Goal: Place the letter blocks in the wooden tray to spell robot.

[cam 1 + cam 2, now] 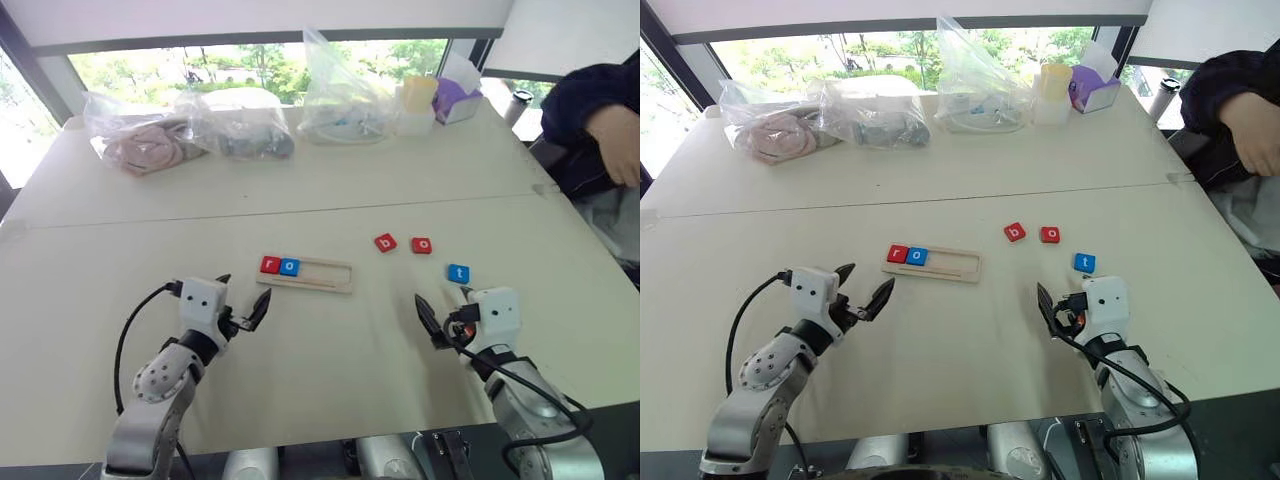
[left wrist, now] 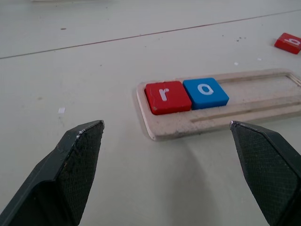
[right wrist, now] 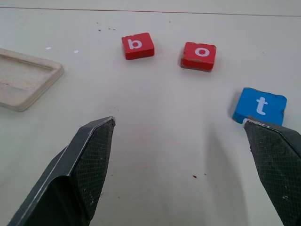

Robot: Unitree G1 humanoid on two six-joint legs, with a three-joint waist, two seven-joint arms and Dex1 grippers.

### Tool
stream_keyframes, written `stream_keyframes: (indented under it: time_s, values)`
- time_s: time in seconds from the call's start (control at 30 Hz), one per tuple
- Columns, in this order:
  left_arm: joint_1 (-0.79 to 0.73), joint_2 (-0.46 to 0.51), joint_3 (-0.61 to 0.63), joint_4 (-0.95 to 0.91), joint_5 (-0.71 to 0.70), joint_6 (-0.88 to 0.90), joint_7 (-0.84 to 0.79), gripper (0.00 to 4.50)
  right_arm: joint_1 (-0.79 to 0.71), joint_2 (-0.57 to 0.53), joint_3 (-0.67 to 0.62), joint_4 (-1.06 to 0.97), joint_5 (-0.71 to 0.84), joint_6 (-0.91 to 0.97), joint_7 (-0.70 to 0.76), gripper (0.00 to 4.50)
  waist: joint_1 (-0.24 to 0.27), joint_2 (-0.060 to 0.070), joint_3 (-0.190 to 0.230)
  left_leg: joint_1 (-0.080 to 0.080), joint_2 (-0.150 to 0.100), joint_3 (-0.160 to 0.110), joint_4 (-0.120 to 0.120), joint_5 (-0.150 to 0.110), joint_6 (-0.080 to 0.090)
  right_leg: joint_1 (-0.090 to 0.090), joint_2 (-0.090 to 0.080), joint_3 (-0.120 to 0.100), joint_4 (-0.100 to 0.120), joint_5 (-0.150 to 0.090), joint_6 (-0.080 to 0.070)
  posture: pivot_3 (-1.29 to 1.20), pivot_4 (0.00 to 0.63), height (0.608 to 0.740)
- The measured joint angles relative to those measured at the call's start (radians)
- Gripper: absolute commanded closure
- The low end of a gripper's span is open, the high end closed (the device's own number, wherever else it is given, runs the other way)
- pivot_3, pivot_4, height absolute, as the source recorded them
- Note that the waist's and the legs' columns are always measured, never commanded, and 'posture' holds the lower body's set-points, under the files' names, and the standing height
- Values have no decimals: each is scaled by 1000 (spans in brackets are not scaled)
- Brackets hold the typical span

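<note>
You have the red r (image 2: pixel 167 96) and blue o (image 2: pixel 205 92) seated at the left end of the wooden tray (image 1: pixel 340 287). Both the left gripper (image 1: pixel 240 299) and right gripper (image 1: pixel 446 307) hover spread and empty. Your next pick is likely the red b (image 3: pixel 138 45), just beyond the tray's right end.

Both arms reach forward low over the table (image 1: pixel 330 380), elbows bent, wrists close to level. The left gripper (image 1: pixel 240 300) hovers just short of the wooden tray's left end, on the robot's left side, pointing forward and slightly toward the right; its two black fingers (image 2: pixel 77 155) are spread wide with nothing between them. The right gripper (image 1: pixel 443 308) hangs over the table on the robot's right side, aimed forward and tipped a little downward, its fingers (image 3: pixel 91 155) likewise parted wide and empty. Neither gripper touches the table.
</note>
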Motion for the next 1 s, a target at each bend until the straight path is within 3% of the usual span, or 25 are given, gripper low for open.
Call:
stream_keyframes:
  time_s: [0.63, 1.0]
  values:
    - [-71, 63, -29, 21, -45, 23, -111, 0, 35, -78, -36, -11, 18, -27, 93, 88, 1, 0, 0, -4, -1, 0, 1, 0, 0, -2, 0, -2, 0, 0, 1, 0, 150, 740]
    - [-133, 164, -23, -2, -140, 117, -207, 0, -8, -288, -58, -5, 177, 33, 331, 88, 0, 0, 0, 2, -2, 0, 2, 0, 0, 3, 0, -2, 1, 0, 0, 0, 150, 740]
